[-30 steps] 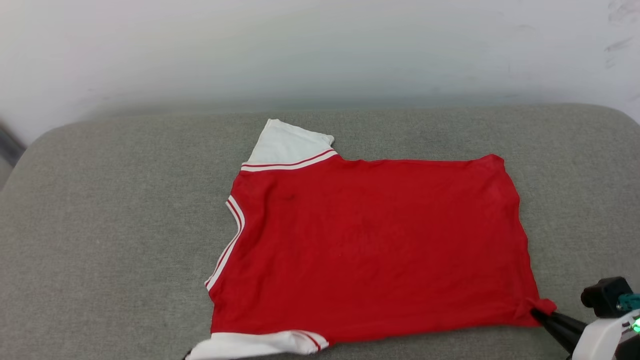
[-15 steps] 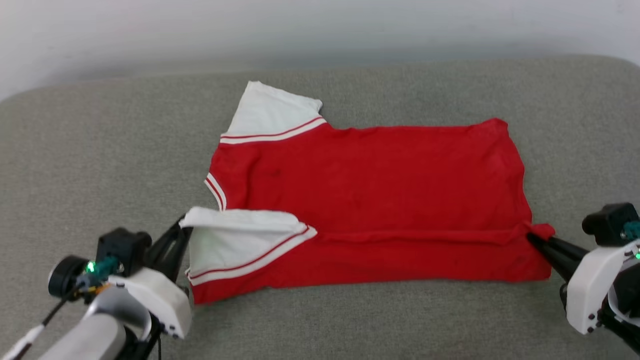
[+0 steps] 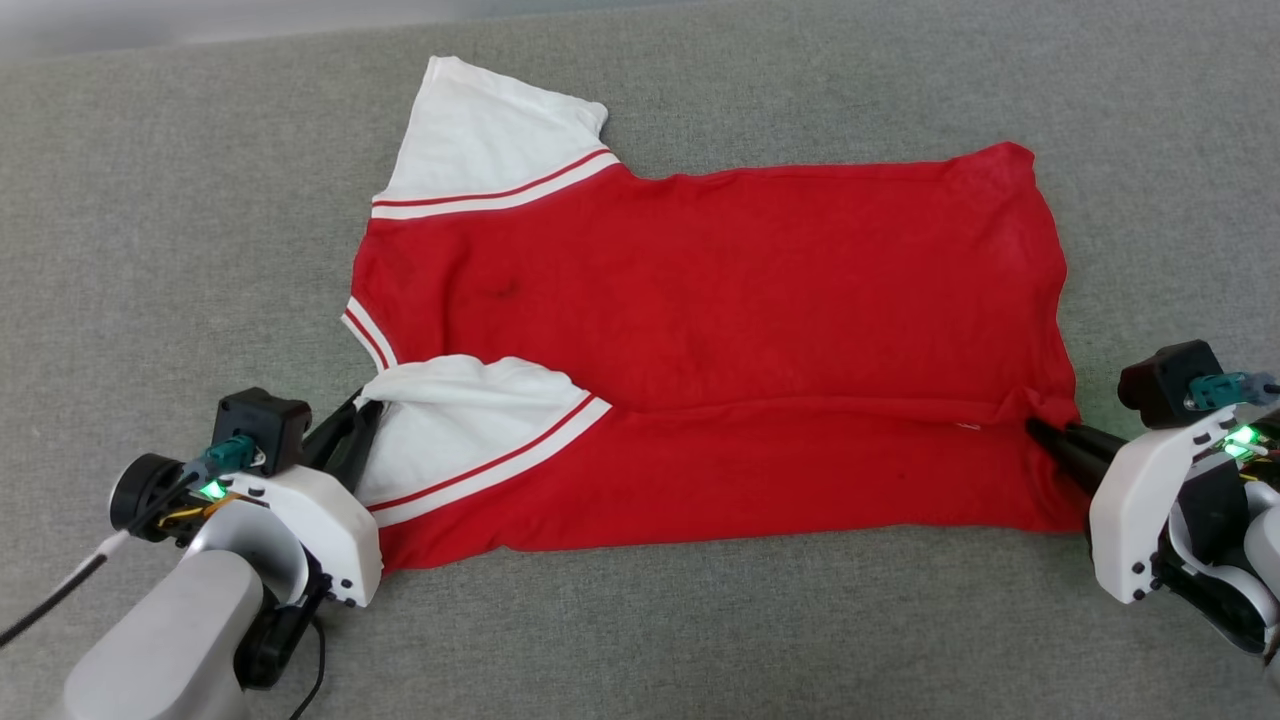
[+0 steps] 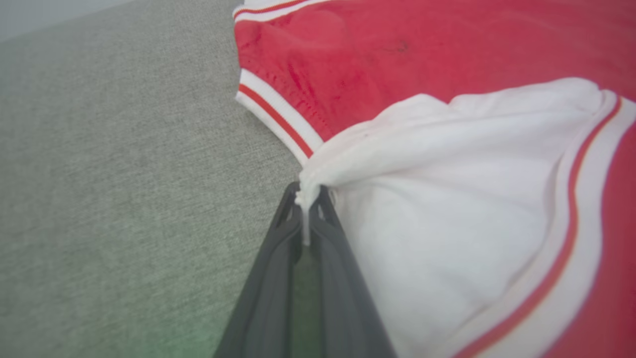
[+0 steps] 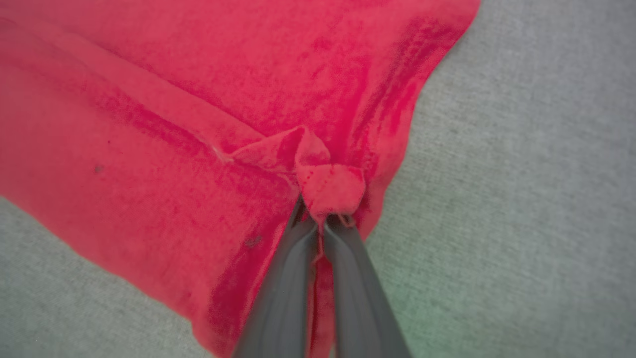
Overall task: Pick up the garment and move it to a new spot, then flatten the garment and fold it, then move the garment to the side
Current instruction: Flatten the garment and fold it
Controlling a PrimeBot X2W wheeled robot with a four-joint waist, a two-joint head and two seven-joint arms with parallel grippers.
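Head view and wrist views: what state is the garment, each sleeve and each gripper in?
garment: spread on the grey cushion, near strip folded over the body.
near sleeve: folded inward, edge pinched.
far sleeve: flat, spread out.
left gripper: shut on the near sleeve's edge.
right gripper: shut on the garment's hem corner.

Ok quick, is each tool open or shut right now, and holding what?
Left tool: shut on the garment, at its white sleeve.
Right tool: shut on the garment's red hem corner.
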